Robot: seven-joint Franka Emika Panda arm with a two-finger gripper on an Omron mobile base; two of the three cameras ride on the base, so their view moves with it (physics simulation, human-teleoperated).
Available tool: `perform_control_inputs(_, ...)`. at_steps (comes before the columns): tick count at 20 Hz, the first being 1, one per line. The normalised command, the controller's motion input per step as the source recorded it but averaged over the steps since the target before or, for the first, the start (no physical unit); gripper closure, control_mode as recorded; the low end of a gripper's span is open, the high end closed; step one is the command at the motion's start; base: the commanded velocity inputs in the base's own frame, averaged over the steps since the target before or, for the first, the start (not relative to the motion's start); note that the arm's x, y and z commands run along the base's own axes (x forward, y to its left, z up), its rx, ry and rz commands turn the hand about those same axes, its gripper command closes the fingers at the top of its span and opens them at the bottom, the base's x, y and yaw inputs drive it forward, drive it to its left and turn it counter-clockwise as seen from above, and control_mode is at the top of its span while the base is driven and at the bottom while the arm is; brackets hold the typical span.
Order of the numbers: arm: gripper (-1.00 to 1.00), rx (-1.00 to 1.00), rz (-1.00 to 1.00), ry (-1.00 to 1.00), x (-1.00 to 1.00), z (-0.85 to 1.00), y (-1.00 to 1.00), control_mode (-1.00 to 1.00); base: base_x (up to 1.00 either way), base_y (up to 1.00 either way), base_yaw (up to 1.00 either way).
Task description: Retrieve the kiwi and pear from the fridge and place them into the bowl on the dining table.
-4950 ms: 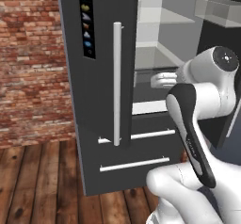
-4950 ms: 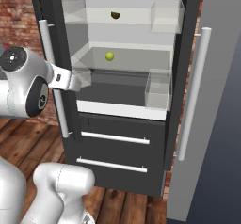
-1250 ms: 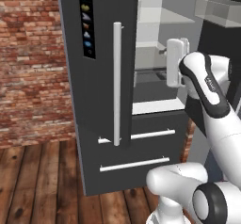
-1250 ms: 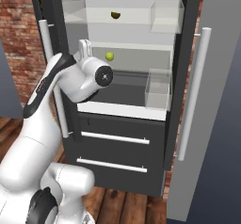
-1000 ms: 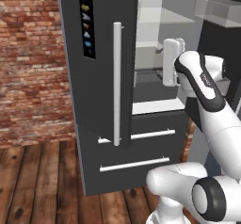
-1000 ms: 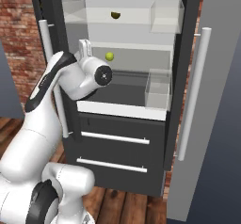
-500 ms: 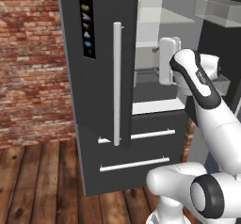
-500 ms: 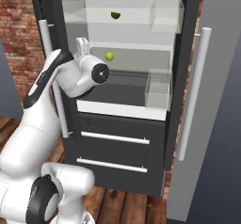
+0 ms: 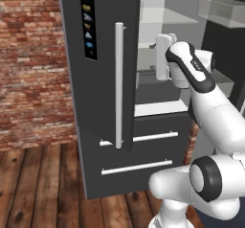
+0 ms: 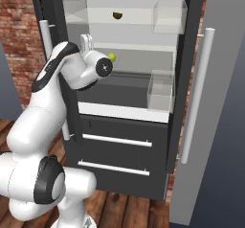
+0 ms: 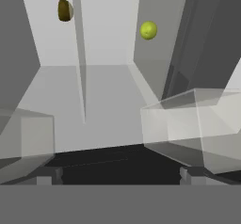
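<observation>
Two fruits in fridge point(image 10: 143, 126): kiwi point(image 10: 117, 15), pear point(image 10: 111, 57) (separate shelves); hand point(image 11: 120, 173) wide open, empty.

Clear bins point(image 11: 188, 119) flanking open path to pear point(image 11: 148, 30)

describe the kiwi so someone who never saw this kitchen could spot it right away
Look inside the open fridge, the tall dark grey cabinet, at its upper glass shelf. The kiwi lies near the back: a small dark brown-olive oval, unlike the bright yellow-green pear one shelf below.
</observation>
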Motion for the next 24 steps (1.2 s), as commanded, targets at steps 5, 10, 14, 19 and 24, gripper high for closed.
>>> perform_control_inputs(5,-1.00,0.00,0.04,0.00,0.40,0.00,0.13,-1.00,0.00,0.00,0.00)
perform_control_inputs(10,-1.00,0.00,0.07,0.00,0.34,0.00,0.20,-1.00,0.00,0.00,0.00)
perform_control_inputs(14,-1.00,0.00,0.07,0.02,0.48,0.00,0.16,-1.00,0.00,0.00,0.00)
perform_control_inputs(19,-1.00,0.00,0.07,0.01,0.46,-0.02,0.16,-1.00,0.00,0.00,0.00)
perform_control_inputs(24,-1.00,0.00,0.08,0.00,0.24,-0.12,0.30,-1.00,0.00,0.00,0.00)
